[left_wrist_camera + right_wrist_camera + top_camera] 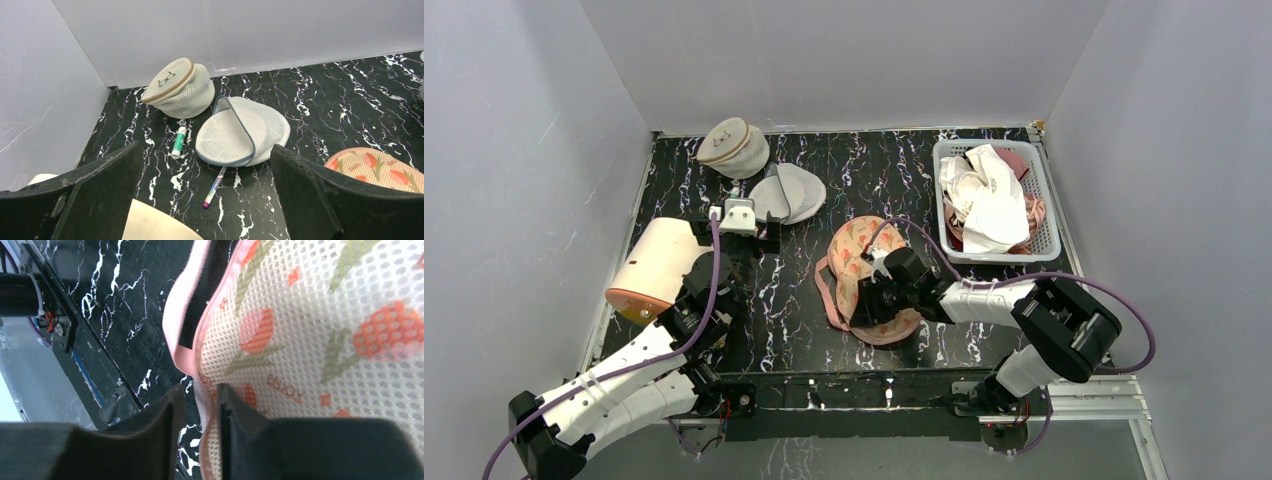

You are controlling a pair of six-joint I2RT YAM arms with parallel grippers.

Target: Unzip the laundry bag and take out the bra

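Observation:
The laundry bag, peach with red floral print and a pink zipper edge, lies in the middle of the black marbled table. A loop of the pink edge hangs open on its left side. My right gripper is at the bag's near edge. In the right wrist view its fingers are slightly open around the pink zipper edge beside the printed mesh. My left gripper is open and empty over the table left of the bag, whose corner shows there. The bra is hidden.
A plain white mesh pouch and a round beige-topped pouch lie at the back left, with a green glue stick and a pen nearby. A white basket of garments stands back right. A cream rounded object sits by the left arm.

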